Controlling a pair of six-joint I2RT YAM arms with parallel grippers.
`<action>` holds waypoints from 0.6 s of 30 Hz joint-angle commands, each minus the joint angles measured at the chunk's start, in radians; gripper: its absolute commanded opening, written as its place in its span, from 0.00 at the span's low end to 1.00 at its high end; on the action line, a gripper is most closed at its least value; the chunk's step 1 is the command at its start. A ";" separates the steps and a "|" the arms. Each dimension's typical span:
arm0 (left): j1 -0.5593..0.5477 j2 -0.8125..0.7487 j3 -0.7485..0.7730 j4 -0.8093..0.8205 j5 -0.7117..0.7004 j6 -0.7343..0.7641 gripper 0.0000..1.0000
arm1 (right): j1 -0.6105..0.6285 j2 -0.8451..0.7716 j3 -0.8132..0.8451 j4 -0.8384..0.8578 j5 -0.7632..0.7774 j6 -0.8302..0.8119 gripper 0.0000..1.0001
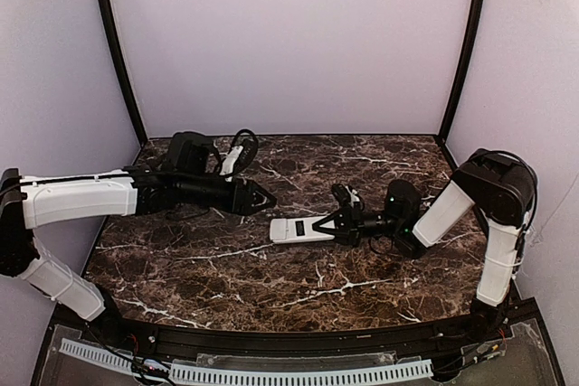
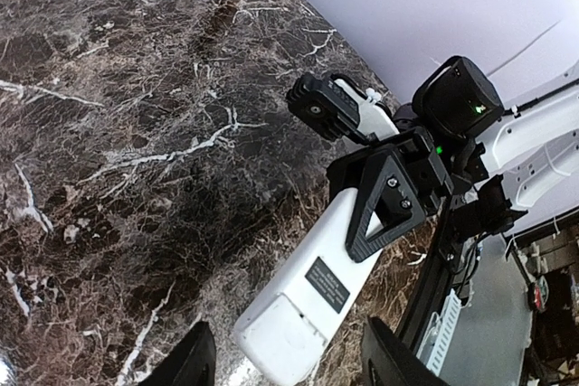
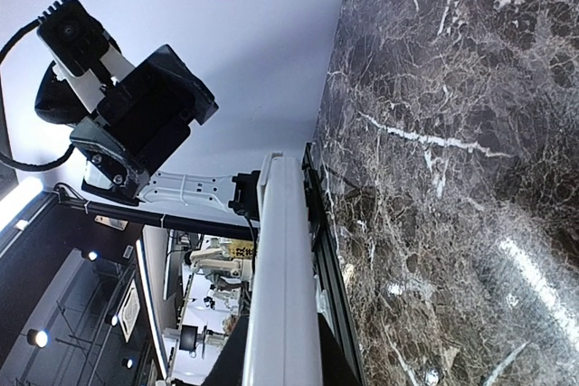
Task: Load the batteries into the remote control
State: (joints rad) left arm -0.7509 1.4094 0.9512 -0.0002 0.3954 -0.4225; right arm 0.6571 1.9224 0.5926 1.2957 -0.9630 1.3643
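The remote control (image 1: 298,230) is white and lies level, its plain back up, low over the marble table (image 1: 226,268). My right gripper (image 1: 338,221) is shut on its right end. In the left wrist view the remote's back (image 2: 317,287) shows a dark label and a closed cover at its free end. My left gripper (image 1: 265,198) is open and empty, just behind that free end; its fingers (image 2: 193,359) stand wide on either side of it. In the right wrist view the remote (image 3: 282,296) shows edge-on between the jaws. The batteries are not in view.
A black and white wrist camera with its cable sits on my left arm. Pale walls close in the back and sides. A white slotted rail (image 1: 271,372) runs along the near edge.
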 commanded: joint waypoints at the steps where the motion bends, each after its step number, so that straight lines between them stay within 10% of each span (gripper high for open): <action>1: -0.001 0.011 -0.034 0.071 -0.010 -0.147 0.55 | -0.005 0.033 0.022 0.299 0.041 0.002 0.00; 18: 0.000 0.046 -0.031 0.062 -0.047 -0.198 0.58 | -0.025 0.031 0.063 0.353 0.063 -0.012 0.00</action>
State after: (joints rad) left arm -0.7509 1.4414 0.9192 0.0536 0.3519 -0.6125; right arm 0.6403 1.9469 0.6292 1.3014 -0.9104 1.3628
